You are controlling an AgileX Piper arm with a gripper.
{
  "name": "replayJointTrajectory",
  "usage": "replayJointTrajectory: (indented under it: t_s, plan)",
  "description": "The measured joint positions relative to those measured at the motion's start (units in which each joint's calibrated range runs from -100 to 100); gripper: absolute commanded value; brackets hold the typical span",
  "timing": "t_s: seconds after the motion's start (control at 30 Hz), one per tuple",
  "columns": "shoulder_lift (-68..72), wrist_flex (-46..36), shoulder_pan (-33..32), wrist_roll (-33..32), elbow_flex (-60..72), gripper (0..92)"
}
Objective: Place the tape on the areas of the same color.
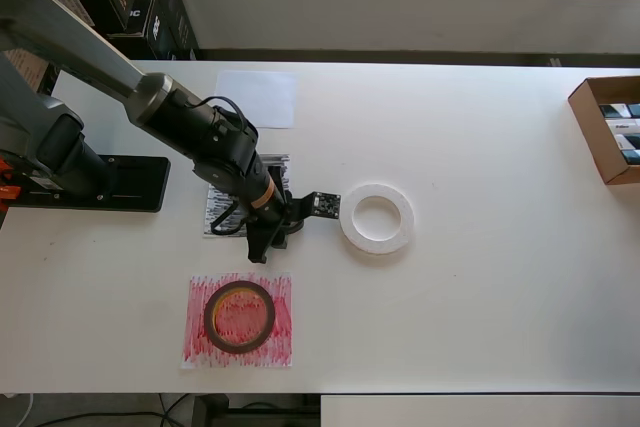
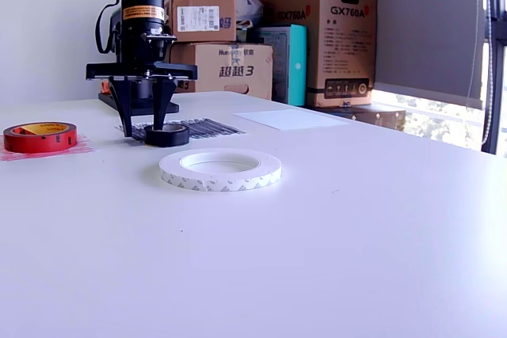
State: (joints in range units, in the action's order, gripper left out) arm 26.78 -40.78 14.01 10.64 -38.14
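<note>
The small black roll point(image 2: 168, 135) sits on the black-scribbled sheet point(image 2: 198, 127), at that sheet's corner nearest the white ring. My gripper point(image 2: 144, 130) stands upright over it with its jaws apart. One finger point(image 2: 127, 112) is beside the roll and the other is at its centre. In the overhead view the gripper point(image 1: 272, 237) hides the roll and covers much of the black sheet point(image 1: 222, 209). The white ring point(image 1: 377, 218) lies on bare table. The dark-red roll point(image 1: 240, 316) lies on the red-scribbled sheet point(image 1: 280, 342). The plain white sheet point(image 1: 256, 98) carries nothing.
The arm's black base plate point(image 1: 95, 183) lies at the overhead view's left. An open cardboard box point(image 1: 600, 137) stands at the right edge. Stacked cartons point(image 2: 317, 33) stand behind the table in the exterior view.
</note>
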Motion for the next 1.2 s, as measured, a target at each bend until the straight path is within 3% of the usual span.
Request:
replayJointTrajectory:
  t_s: [0.27,0.87,1.2]
  plan:
    - [0.0,0.0,0.0,0.0,0.0,1.0]
    - [-1.62,0.0,-2.48,0.0,2.98,0.0]
    - [-11.93,0.14,-6.69,0.63,-0.41,0.0]
